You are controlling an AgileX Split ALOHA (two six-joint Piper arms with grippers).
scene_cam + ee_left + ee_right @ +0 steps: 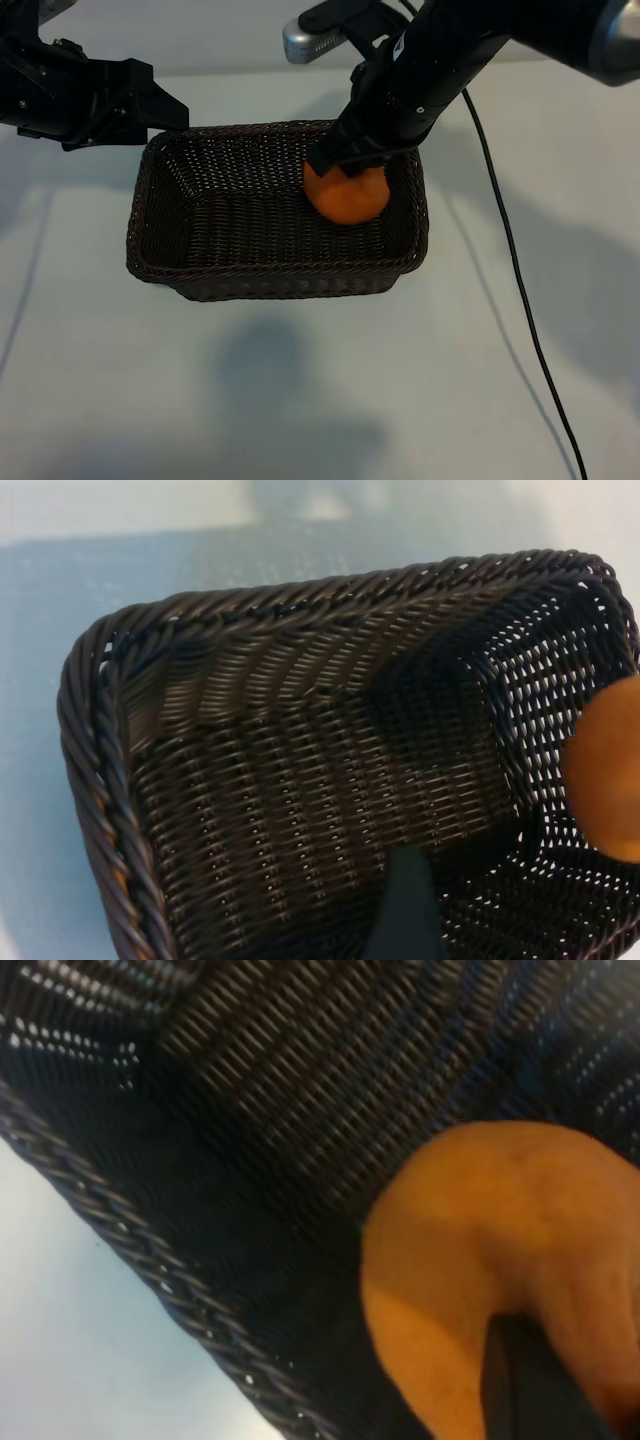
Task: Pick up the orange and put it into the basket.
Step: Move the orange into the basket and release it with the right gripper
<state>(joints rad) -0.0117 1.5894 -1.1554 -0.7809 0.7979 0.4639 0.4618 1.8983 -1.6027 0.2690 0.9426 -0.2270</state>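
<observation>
nearest the camera in the exterior view lies bare white table w/ soft shadows, and a black cable trails down its right side to the bottom edge. next back sits the basket, dark woven wicker, all four walls in view. the orange is inside it, toward the right end near the far wall; its top is covered by the right gripper, whose dark fingers are clamped on the fruit from above. can't tell whether the orange touches the basket floor or hangs just over it. in the right wrist view the orange fills the corner and is cut off by the edge, one dark finger lying across it, weave and braided rim behind. the right arm slants down steeply from the upper right, its upper part out of shot. the left gripper hovers at the basket's far left corner, jaws apart, arm cut off at the left edge; only one fingertip shows in its wrist view, over the basket interior. no writing or labels readable.
</observation>
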